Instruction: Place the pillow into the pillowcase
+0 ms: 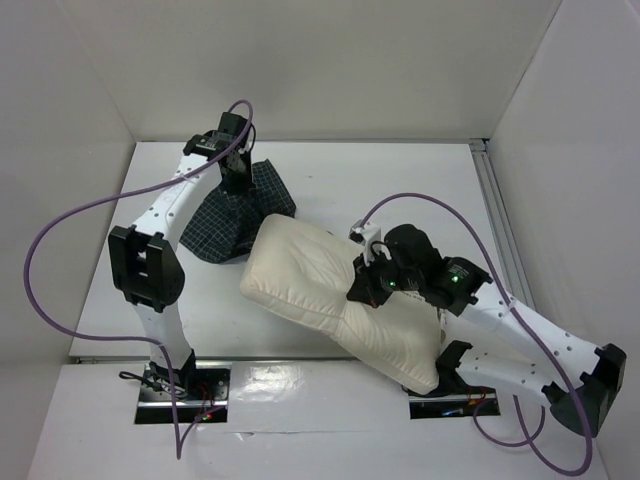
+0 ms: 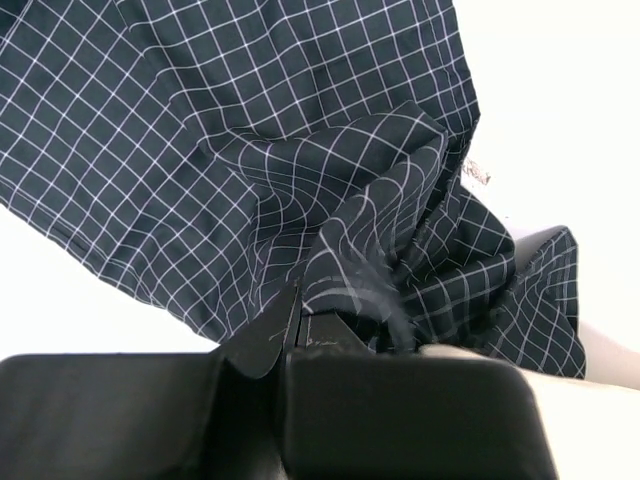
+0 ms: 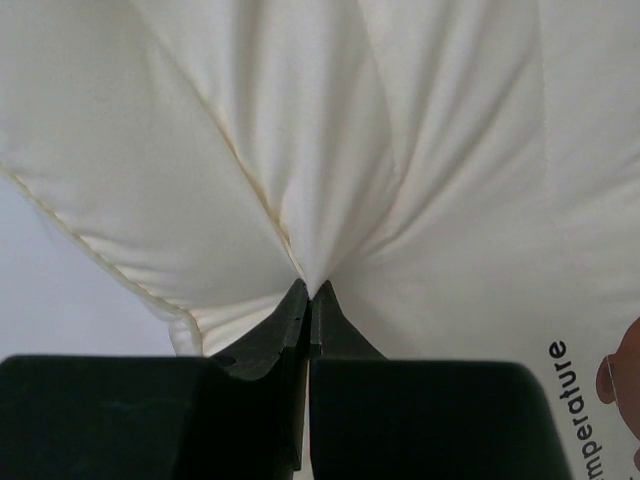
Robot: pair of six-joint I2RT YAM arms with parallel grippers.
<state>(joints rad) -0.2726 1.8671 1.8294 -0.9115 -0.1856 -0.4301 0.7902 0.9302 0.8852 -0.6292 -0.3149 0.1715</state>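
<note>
Cables (image 1: 45,250), purple, loop wide of both arms, one out over the left side of the table (image 1: 420,180) and one arching above the right arm. Two base plates (image 1: 185,385) sit at the near edge.

From beside the right plate the pillow (image 1: 310,285) runs on a slant toward the middle, plump and cream-white, creased along its length. The right arm leans in over its near half. The right gripper (image 1: 362,290) is clenched on a pinch of the cream cover about midway along the pillow, and the cloth puckers into folds that spread away from the tips. In the right wrist view, black lettering (image 3: 575,410) and part of a brown bear print (image 3: 620,370) show at the right edge.

The pillow's far left corner meets the pillowcase (image 1: 225,225), a dark heap with a fine white check lying left of centre. The left gripper (image 1: 238,185) stands over its far part, clamped on a bunched fold of the checked cloth; the rest hangs and spreads in loose wrinkles around it. Whether the case's mouth faces the pillow cannot be told.

A metal rail (image 1: 495,210) lines the table's right edge, and white walls (image 1: 300,60) close in the left, right and far sides.
</note>
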